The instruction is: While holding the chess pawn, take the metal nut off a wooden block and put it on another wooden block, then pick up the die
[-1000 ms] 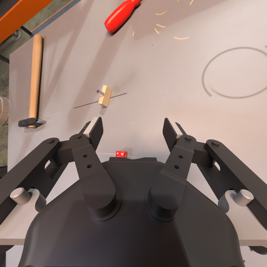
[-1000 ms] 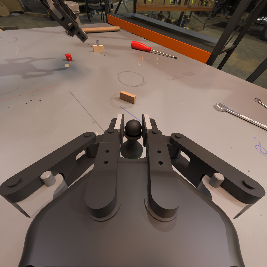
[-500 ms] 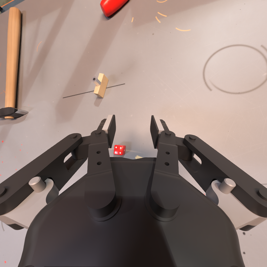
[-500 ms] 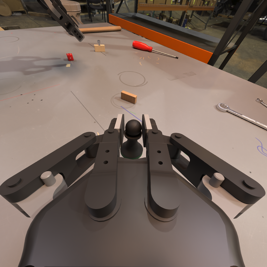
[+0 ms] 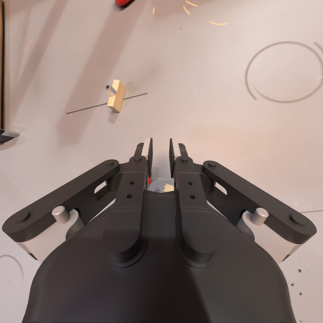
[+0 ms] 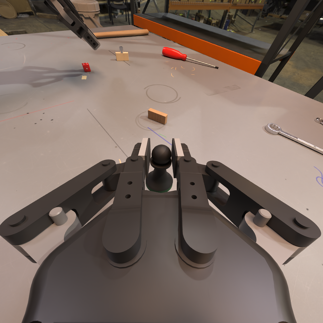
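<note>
My right gripper (image 6: 161, 145) is shut on the black chess pawn (image 6: 160, 157) and holds it upright above the table. A bare wooden block (image 6: 157, 115) lies just ahead of it. Farther off, a grey metal nut (image 6: 121, 49) stands on a second wooden block (image 6: 122, 56); both also show in the left wrist view, nut (image 5: 109, 89) on block (image 5: 117, 97). The red die (image 6: 86, 67) lies on the table. My left gripper (image 5: 161, 145) hangs above the table with its fingers drawn almost together on nothing. Only a sliver of the die (image 5: 149, 178) shows behind its left finger.
A red-handled screwdriver (image 6: 174, 52) lies at the far right of the nut block. A hammer (image 6: 120, 33) lies along the far edge, and its head (image 5: 8, 135) shows at the left. A wrench (image 6: 288, 136) lies at the right. A scrap of tape (image 6: 84, 77) sits beside the die.
My left gripper's fingers have closed from wide open to a narrow gap while it moved over the die. The die stays on the table. The right gripper and pawn have moved only slightly.
</note>
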`<action>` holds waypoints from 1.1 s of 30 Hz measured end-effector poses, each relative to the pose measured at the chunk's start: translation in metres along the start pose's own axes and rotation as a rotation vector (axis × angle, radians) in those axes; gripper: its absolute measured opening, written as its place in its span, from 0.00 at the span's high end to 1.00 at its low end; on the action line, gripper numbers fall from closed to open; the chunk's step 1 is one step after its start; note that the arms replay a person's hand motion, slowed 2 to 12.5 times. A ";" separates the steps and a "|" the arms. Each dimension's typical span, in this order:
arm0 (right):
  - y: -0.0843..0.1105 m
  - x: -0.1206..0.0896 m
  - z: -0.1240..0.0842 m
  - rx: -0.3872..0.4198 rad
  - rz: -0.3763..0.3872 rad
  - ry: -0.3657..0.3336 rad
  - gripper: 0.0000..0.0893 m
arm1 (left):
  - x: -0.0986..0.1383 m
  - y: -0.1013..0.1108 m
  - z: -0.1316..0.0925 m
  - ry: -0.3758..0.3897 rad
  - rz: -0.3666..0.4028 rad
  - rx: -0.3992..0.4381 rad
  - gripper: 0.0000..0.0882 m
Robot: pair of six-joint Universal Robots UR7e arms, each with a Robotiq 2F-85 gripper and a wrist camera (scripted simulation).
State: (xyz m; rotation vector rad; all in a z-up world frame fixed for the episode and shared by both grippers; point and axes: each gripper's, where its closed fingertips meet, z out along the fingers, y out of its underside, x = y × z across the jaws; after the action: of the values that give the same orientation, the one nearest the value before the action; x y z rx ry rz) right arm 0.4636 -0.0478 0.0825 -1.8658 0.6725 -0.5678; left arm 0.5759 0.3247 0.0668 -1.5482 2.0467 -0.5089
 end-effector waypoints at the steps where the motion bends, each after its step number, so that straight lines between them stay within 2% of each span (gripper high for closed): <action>1: 0.000 0.000 0.000 -0.001 0.000 -0.001 0.75 | 0.000 0.000 0.000 0.000 0.002 0.000 0.82; 13: 0.002 -0.001 0.002 -0.009 0.001 -0.008 0.75 | -0.006 0.002 0.002 0.009 0.003 0.026 0.86; 20: 0.003 -0.001 0.002 -0.012 0.000 -0.010 0.75 | -0.008 0.002 0.002 0.037 -0.020 0.045 0.89; 33: 0.004 -0.001 0.003 -0.014 0.004 -0.013 0.75 | -0.020 0.008 0.000 0.041 -0.055 0.071 0.90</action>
State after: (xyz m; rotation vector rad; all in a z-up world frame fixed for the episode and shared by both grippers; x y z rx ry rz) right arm 0.4641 -0.0461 0.0780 -1.8790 0.6728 -0.5492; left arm 0.5745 0.3464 0.0656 -1.5678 1.9988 -0.6318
